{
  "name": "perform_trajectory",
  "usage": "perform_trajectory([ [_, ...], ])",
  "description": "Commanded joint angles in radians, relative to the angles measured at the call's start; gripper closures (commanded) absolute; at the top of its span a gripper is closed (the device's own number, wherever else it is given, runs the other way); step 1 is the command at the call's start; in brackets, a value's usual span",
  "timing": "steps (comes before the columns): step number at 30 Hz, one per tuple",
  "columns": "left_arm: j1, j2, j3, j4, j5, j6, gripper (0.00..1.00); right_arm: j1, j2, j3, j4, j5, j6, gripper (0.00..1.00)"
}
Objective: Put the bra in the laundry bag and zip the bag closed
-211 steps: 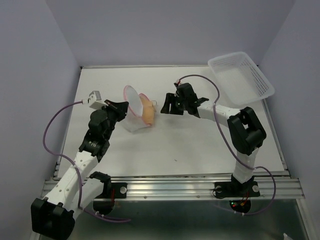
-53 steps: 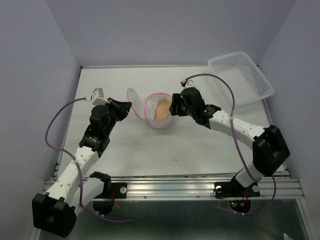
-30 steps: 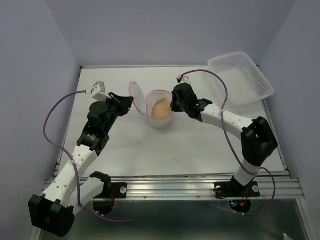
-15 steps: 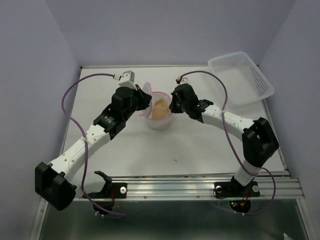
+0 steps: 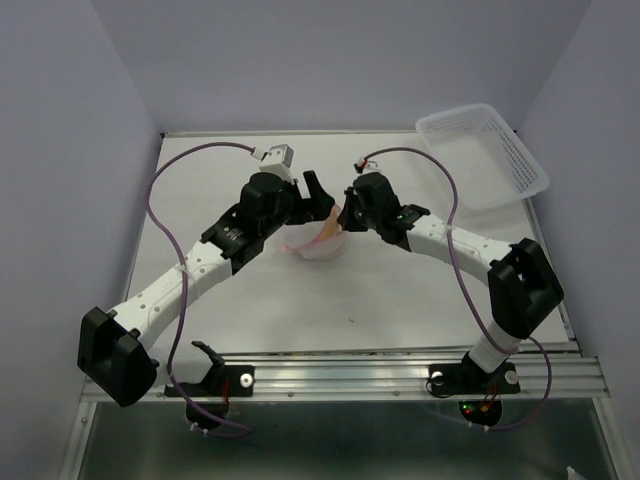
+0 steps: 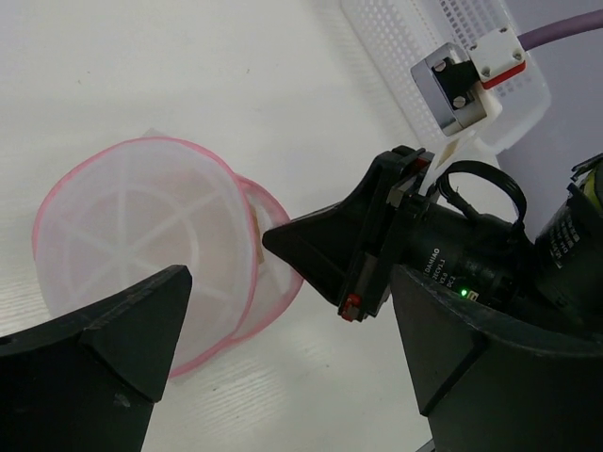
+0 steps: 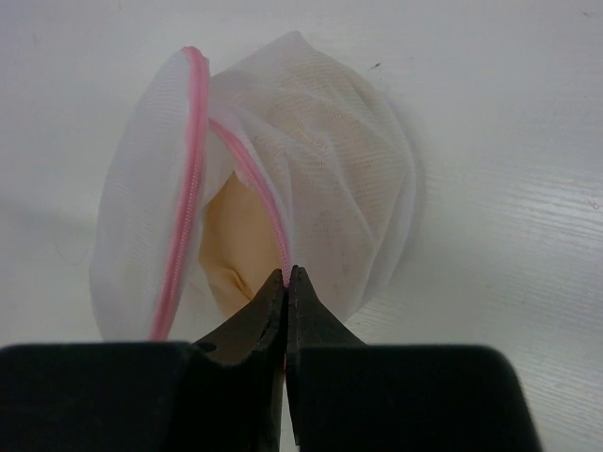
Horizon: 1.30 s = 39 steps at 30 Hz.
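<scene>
The laundry bag [image 5: 318,248], a white mesh pouch with a pink zipper rim, stands upright at mid-table. Its round lid [image 6: 132,235] leans over the opening, leaving a gap. The peach bra [image 7: 231,235] sits inside and shows through that gap and the mesh. My right gripper [image 7: 287,273] is shut on the pink rim of the bag [image 7: 330,160] at its right side. My left gripper [image 5: 320,203] hovers open just above the bag [image 6: 254,282], holding nothing, with the right gripper [image 6: 316,250] between its fingers [image 6: 104,348] in the left wrist view.
A white slotted plastic basket [image 5: 480,155] sits at the back right corner, partly over the table edge; the left wrist view also catches the basket [image 6: 386,47]. Both arms meet over the bag, their purple cables arching above. Grey walls close in the table.
My left arm swung right over the bag and its gripper opened, letting go of the lid, which now leans against the opening. The right gripper has closed on the rim.
</scene>
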Motion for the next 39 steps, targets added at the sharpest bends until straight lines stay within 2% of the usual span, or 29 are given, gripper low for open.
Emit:
perform_trajectory([
  [1, -0.003, -0.087, 0.008, 0.038, -0.034, 0.032, 0.01, 0.011, -0.055, -0.015, 0.063, 0.007, 0.03, 0.99],
  [4, 0.002, -0.134, -0.015, -0.017, -0.134, 0.004, 0.01, 0.0, -0.06, -0.035, 0.071, -0.002, 0.055, 0.99],
  [7, 0.022, -0.18, -0.057, -0.066, -0.172, -0.034, 0.01, -0.009, -0.057, -0.051, 0.076, -0.014, 0.073, 0.99],
  [9, 0.06, -0.209, -0.131, -0.064, -0.146, -0.036, 0.01, -0.018, -0.055, -0.055, 0.079, -0.028, 0.079, 0.99],
  [12, 0.15, -0.281, -0.246, -0.035, 0.002, -0.05, 0.01, -0.018, -0.058, -0.069, 0.083, -0.039, 0.087, 0.99],
  [16, 0.253, -0.311, -0.379, 0.005, 0.108, -0.139, 0.01, -0.018, -0.069, -0.08, 0.088, -0.044, 0.09, 0.99],
  [18, 0.281, -0.308, -0.428, 0.008, 0.115, -0.213, 0.01, -0.018, -0.072, -0.084, 0.088, -0.044, 0.09, 0.99],
  [22, 0.298, -0.311, -0.505, 0.131, 0.203, -0.214, 0.04, -0.028, -0.077, -0.089, 0.086, -0.045, 0.079, 0.99],
  [27, 0.321, -0.305, -0.597, 0.238, 0.211, -0.257, 0.09, -0.028, -0.08, -0.094, 0.086, -0.05, 0.075, 0.99],
  [28, 0.325, -0.28, -0.601, 0.257, 0.223, -0.261, 0.14, -0.028, -0.08, -0.095, 0.086, -0.05, 0.075, 0.99],
  [30, 0.329, -0.239, -0.596, 0.274, 0.214, -0.295, 0.18, -0.028, -0.081, -0.097, 0.086, -0.056, 0.073, 0.99],
  [33, 0.329, -0.217, -0.625, 0.404, 0.239, -0.343, 0.18, -0.028, -0.081, -0.101, 0.086, -0.057, 0.07, 0.99],
  [34, 0.333, -0.207, -0.63, 0.442, 0.242, -0.355, 0.15, -0.028, -0.083, -0.104, 0.086, -0.054, 0.07, 0.99],
  [39, 0.355, -0.173, -0.625, 0.513, 0.251, -0.37, 0.14, -0.028, -0.086, -0.11, 0.086, -0.056, 0.069, 0.99],
])
